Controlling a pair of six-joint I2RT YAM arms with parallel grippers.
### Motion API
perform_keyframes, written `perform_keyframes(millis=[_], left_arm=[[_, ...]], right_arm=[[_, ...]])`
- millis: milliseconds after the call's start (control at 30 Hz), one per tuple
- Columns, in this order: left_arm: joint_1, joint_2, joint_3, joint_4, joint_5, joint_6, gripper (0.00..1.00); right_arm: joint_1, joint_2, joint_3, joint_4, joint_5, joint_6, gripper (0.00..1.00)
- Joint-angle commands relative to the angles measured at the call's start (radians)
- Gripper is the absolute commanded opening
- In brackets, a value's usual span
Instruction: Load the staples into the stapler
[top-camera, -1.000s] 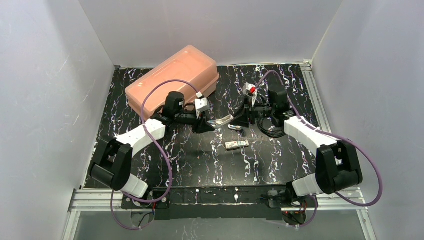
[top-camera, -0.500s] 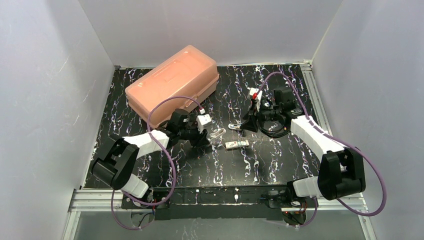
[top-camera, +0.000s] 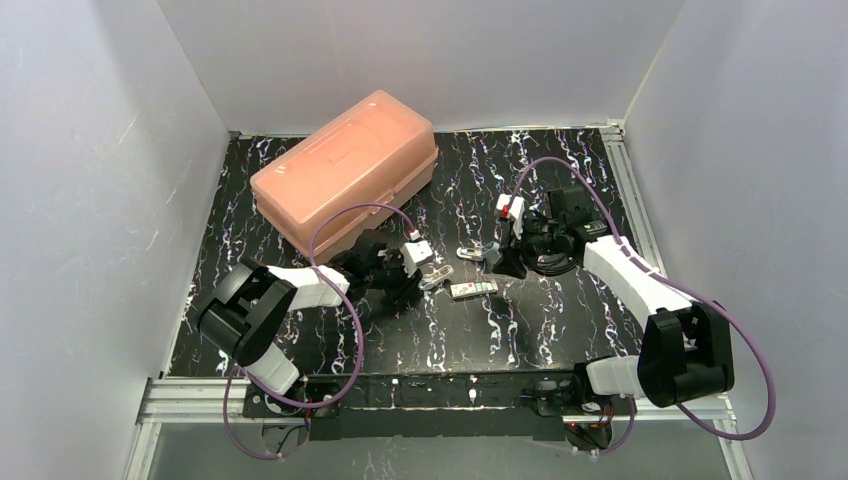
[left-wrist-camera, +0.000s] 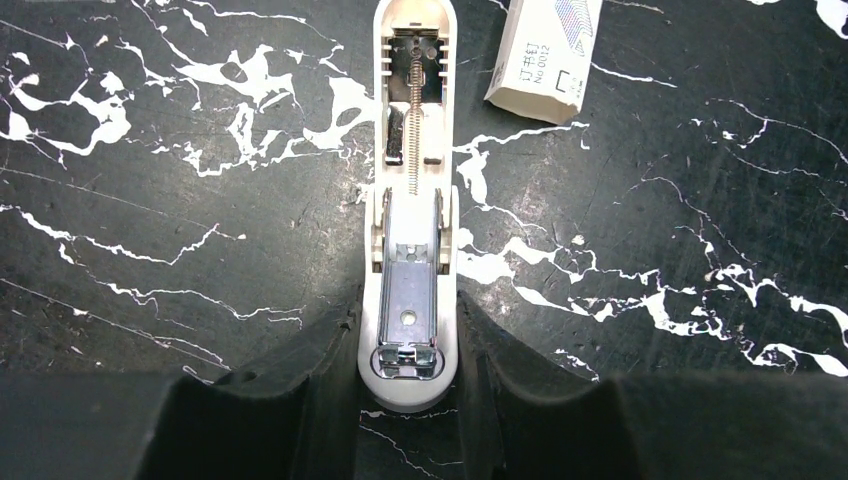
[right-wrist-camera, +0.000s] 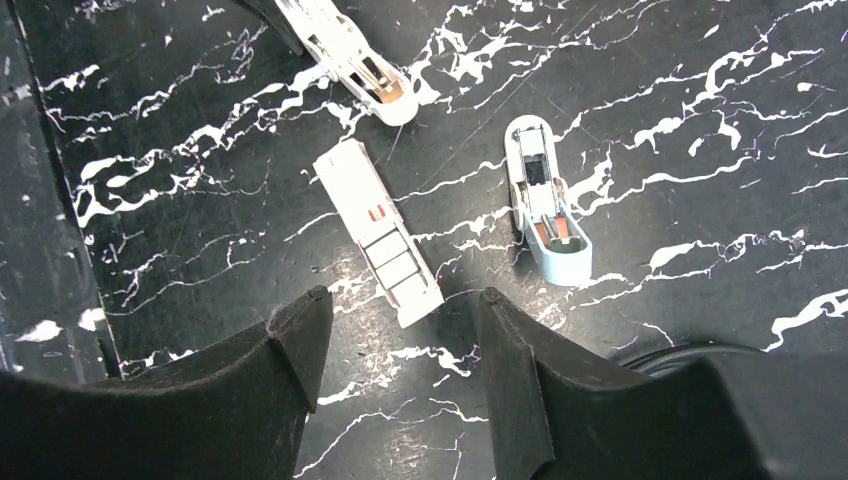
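We're getting soft, even light from above in the overhead view: the walls (top-camera: 100, 150) are bright, shadows on the black marbled table (top-camera: 480, 330) are faint, and small things look a little soft. In the left wrist view the stapler (left-wrist-camera: 409, 250) is sharp, its metal showing a mild sheen. The left gripper's fingers (left-wrist-camera: 290, 400) are dark and blurred at the bottom edge, as are the right gripper's fingers (right-wrist-camera: 270, 390) in their view.
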Motion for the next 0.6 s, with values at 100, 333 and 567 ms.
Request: perform_keyframes(millis=[100, 333, 567], left_arm=[[-0.016, -0.018, -0.050, 0.016, -0.030, 0.041, 0.26], [-0.017, -0.055, -0.077, 0.026, -0.038, 0.053, 0.48], [-0.016, -0.126, -0.085, 0.025, -0.035, 0.065, 0.70]], right_arm=[[-0.005, -0.027, -0.035, -0.045, 0.044, -0.050, 0.63], [0.011, -0.019, -0.077, -0.006, 0.102, 0.011, 0.65], [0.094, -0.004, -0.120, 0.080, 0.198, 0.098, 0.61]])
